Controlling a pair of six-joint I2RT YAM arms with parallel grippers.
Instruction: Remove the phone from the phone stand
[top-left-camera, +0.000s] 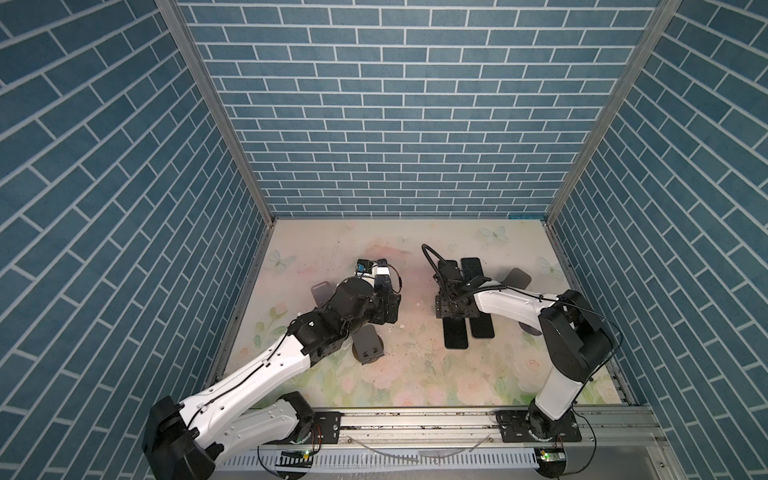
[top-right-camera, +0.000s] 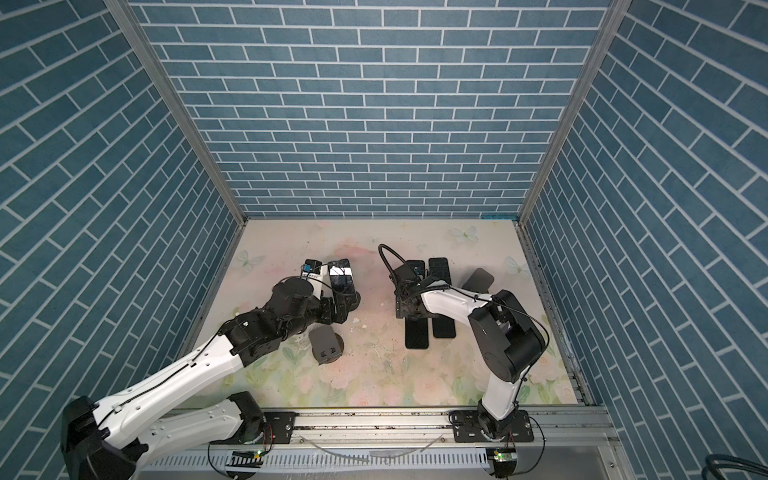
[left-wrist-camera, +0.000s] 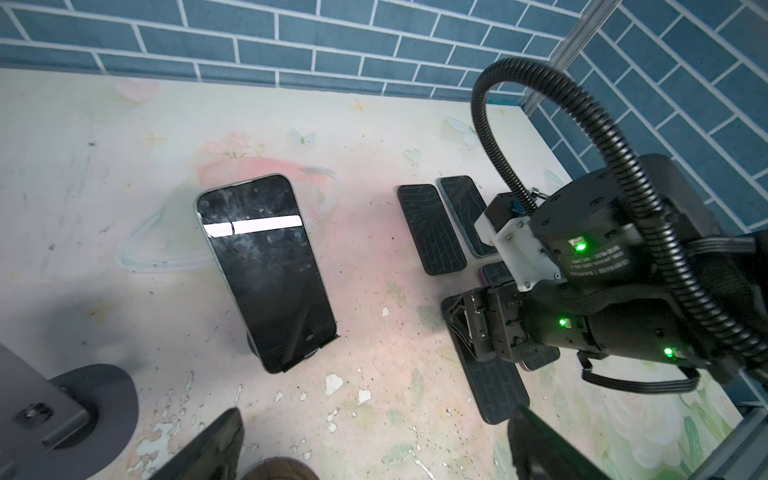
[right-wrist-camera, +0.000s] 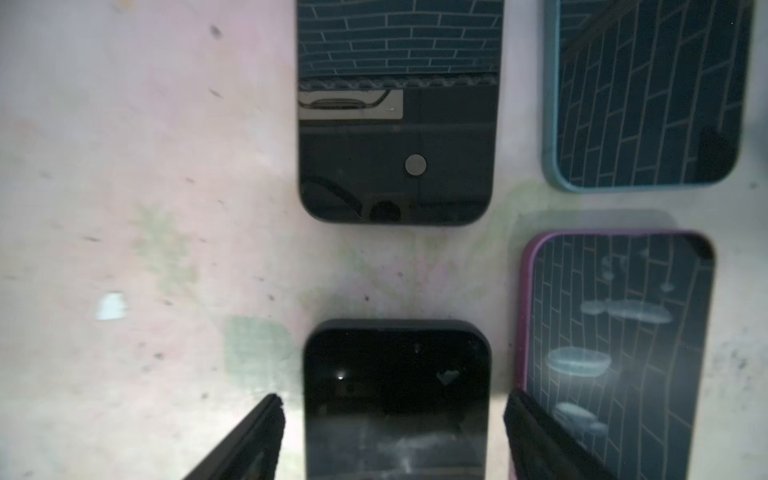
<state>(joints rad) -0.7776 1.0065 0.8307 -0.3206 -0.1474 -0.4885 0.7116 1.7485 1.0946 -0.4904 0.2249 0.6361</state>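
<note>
One phone (left-wrist-camera: 266, 270) sits on its stand (left-wrist-camera: 250, 344); left gripper (left-wrist-camera: 376, 411), jaws apart, is clear of it. Right gripper (right-wrist-camera: 392, 397) straddles flat phone (right-wrist-camera: 397, 365), unclamped.

Right arm (top-left-camera: 511, 307) above phones (top-left-camera: 456, 338), stand (top-left-camera: 368, 345) apart

phone (left-wrist-camera: 266, 270) on stand (left-wrist-camera: 313, 353) at left, flat phones (top-left-camera: 456, 338) right

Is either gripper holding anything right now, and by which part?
Nothing is held. The right gripper straddles a flat black phone, gaps both sides; the left gripper stands open, short of the propped phone.
</note>
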